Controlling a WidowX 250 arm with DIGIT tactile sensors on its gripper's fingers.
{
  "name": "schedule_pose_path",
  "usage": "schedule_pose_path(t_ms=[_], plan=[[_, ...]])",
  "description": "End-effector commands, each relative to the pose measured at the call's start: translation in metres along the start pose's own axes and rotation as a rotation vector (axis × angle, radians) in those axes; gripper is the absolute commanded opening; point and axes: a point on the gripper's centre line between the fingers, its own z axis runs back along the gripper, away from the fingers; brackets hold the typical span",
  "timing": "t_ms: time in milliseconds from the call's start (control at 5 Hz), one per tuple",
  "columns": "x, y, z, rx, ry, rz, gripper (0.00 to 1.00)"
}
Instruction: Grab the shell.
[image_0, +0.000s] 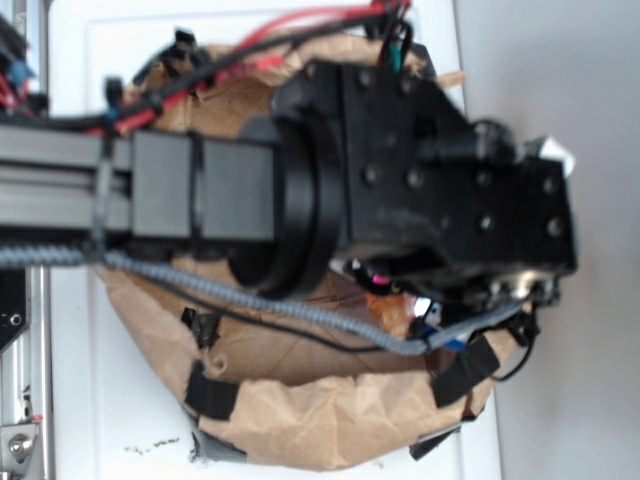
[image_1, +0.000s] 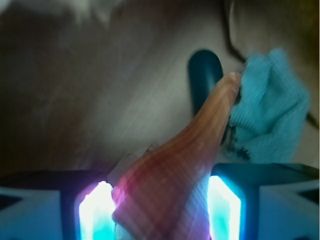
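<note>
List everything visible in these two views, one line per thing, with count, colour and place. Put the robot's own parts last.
shell: one, orange-brown, ridged; wrist view, its wide end between the two glowing pads, its narrow end pointing away toward the capsule.
capsule: one, dark green; lying beyond the shell, partly hidden by its narrow end.
cloth: one, light teal, crumpled; right of the shell in the wrist view.
paper bag: one, brown, crinkled; under the arm in the exterior view, with black straps at its rim.
cables: several, red, black and grey; along and across the arm.
arm: one, black; fills the exterior view.
gripper: one, its pads glowing blue-white, closed on either side of the shell.
</note>
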Motion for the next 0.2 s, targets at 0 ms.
schedule_pose_path(t_ms=[0], plan=[[0.006, 0.0097, 0.0686, -0.073, -0.122, 0.001, 0.0]])
